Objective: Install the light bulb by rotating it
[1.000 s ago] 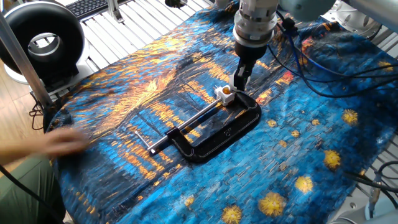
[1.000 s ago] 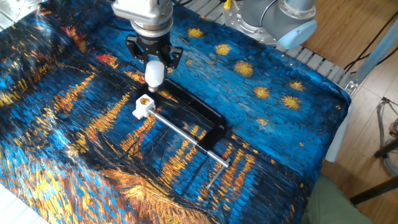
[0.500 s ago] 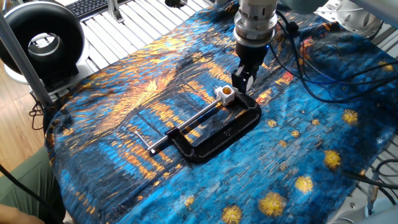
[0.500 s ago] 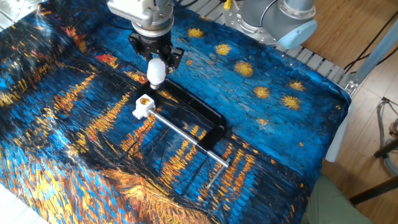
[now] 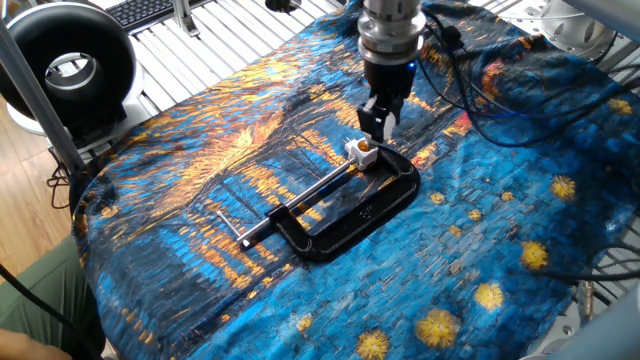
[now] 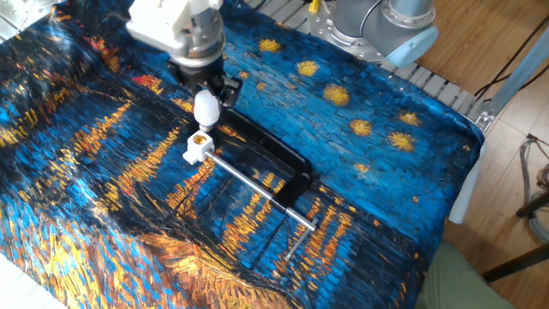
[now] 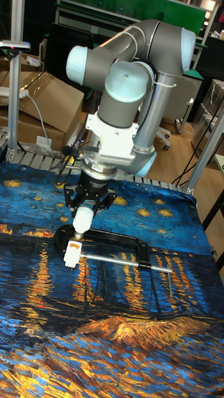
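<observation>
My gripper (image 6: 208, 96) is shut on the light bulb (image 6: 205, 112), a small white globe held neck down. The bulb hangs just above the small white socket block (image 6: 198, 148), which is fixed at the screw end of a black C-clamp (image 6: 273, 154) lying on the painted cloth. In the tall fixed view the bulb (image 7: 83, 219) sits a short gap above the socket (image 7: 73, 252), slightly behind it, under the gripper (image 7: 87, 206). In one fixed view the gripper (image 5: 378, 124) hides the bulb, right behind the socket (image 5: 362, 152) and the clamp (image 5: 350, 215).
A blue and orange cloth (image 5: 500, 230) covers the table. A black ring-shaped device (image 5: 70, 60) and a keyboard (image 5: 150, 9) stand at the far left. Cables (image 5: 500, 95) trail behind the arm. Cardboard boxes (image 7: 46, 102) stand behind the table.
The gripper has carried the bulb sideways, closer over the socket block. A blurred hand at the cloth's left edge one second ago is gone.
</observation>
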Available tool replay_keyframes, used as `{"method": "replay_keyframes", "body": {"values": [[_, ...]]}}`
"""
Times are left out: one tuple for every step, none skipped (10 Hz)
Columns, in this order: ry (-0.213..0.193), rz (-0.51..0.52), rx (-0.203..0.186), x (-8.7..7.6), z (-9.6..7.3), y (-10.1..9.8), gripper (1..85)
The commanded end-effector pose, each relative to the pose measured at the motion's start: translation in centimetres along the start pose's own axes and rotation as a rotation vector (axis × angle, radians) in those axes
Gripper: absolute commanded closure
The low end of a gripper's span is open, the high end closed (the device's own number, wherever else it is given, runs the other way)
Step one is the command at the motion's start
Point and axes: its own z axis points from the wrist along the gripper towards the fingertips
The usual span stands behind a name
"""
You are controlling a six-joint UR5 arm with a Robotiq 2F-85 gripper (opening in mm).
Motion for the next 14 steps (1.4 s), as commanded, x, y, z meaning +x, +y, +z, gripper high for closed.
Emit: {"method": "replay_keyframes", "body": {"values": [[0.012,0.0,-0.012,-1.5,0.2,0.3,84.3],[0.016,-0.016,-0.011,-1.6,0.4,-0.2,84.3],[0.02,-0.025,-0.011,-1.8,0.7,-0.8,84.3],[0.025,-0.026,-0.007,-1.9,1.0,-1.1,84.3],[0.03,-0.033,-0.004,-1.9,1.1,-1.2,84.3],[0.038,-0.038,-0.009,-1.7,1.2,-1.1,84.3],[0.047,-0.046,-0.012,-1.6,1.3,-1.1,84.3],[0.052,-0.052,-0.011,-1.6,1.5,-1.1,84.3],[0.055,-0.056,-0.011,-1.7,1.7,-1.2,84.3],[0.056,-0.062,-0.011,-1.8,1.9,-1.2,84.3],[0.058,-0.064,-0.012,-1.8,2.1,-1.2,84.3],[0.059,-0.07,-0.012,-1.8,2.2,-1.2,84.3],[0.06,-0.076,-0.016,-1.9,2.3,-1.1,84.3],[0.061,-0.075,-0.029,-1.8,2.3,-0.8,84.3]]}}
